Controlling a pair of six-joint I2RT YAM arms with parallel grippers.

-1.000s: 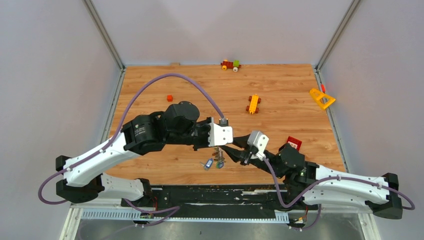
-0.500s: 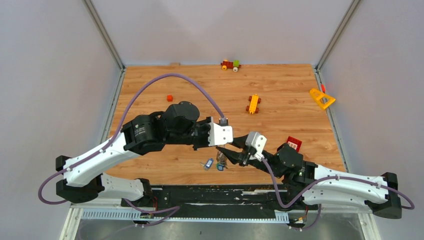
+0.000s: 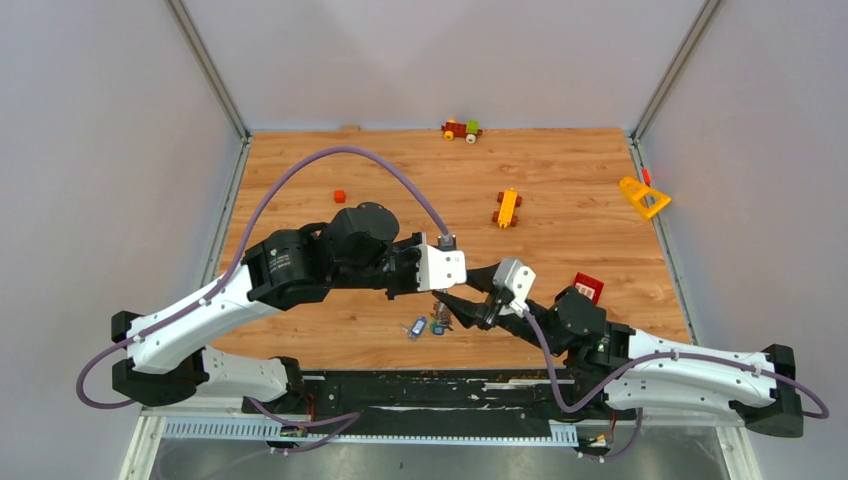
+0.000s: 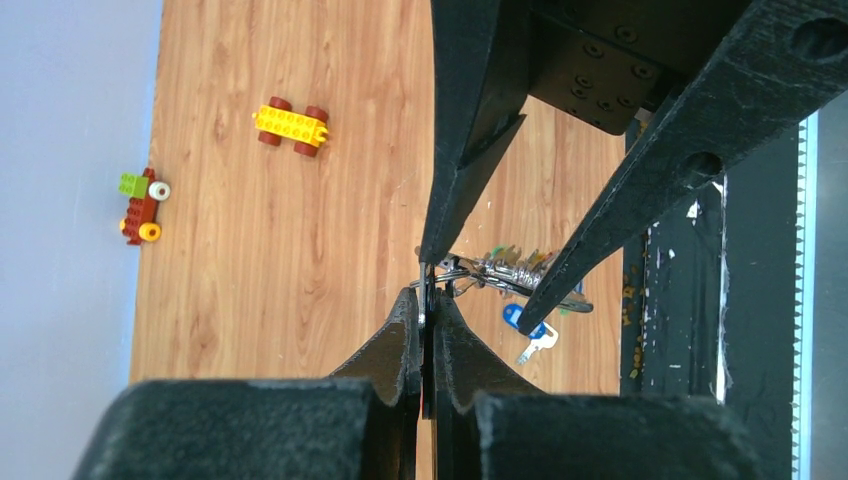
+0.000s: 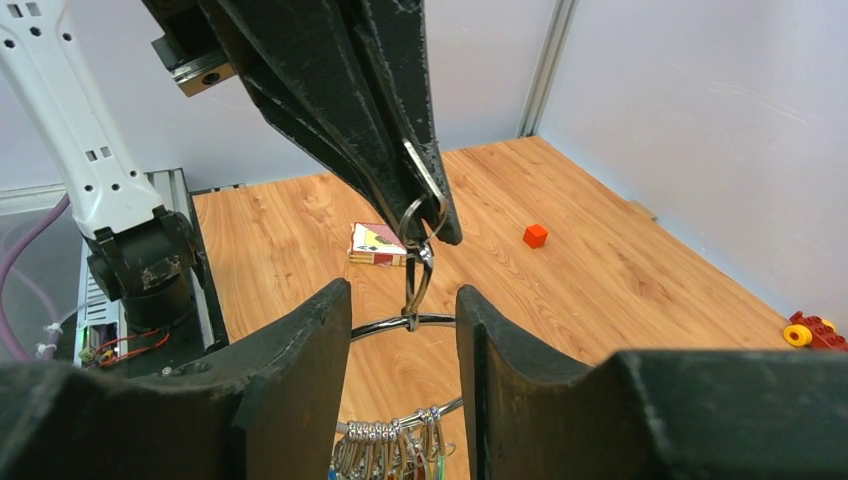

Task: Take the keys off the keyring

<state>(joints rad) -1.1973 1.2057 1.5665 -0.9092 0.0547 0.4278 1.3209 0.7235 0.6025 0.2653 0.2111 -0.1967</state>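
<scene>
The keyring (image 5: 392,326), a thin silver wire loop, hangs by a small linked ring (image 5: 420,214) pinched in my left gripper (image 4: 427,300), which is shut on that ring. The keys (image 5: 392,446) hang in a bunch from the bottom of the loop, high above the table (image 3: 437,318). My right gripper (image 5: 405,320) is open, with its fingers on either side of the loop and not touching it. In the top view the two grippers meet near the front edge: the left gripper (image 3: 440,291) above the right gripper (image 3: 452,306). A loose blue-tagged key (image 4: 528,330) lies on the table below.
Toy brick cars stand at the back (image 3: 460,130) and mid-table (image 3: 507,208). A yellow triangle piece (image 3: 643,197) is at the right edge, a small red cube (image 3: 339,196) at the left, and a red card box (image 3: 587,287) by the right arm. The black front rail (image 3: 430,385) is close.
The right gripper has opened slightly wider under the left gripper, and the hanging key bunch has swayed a little. The left arm has held still.
</scene>
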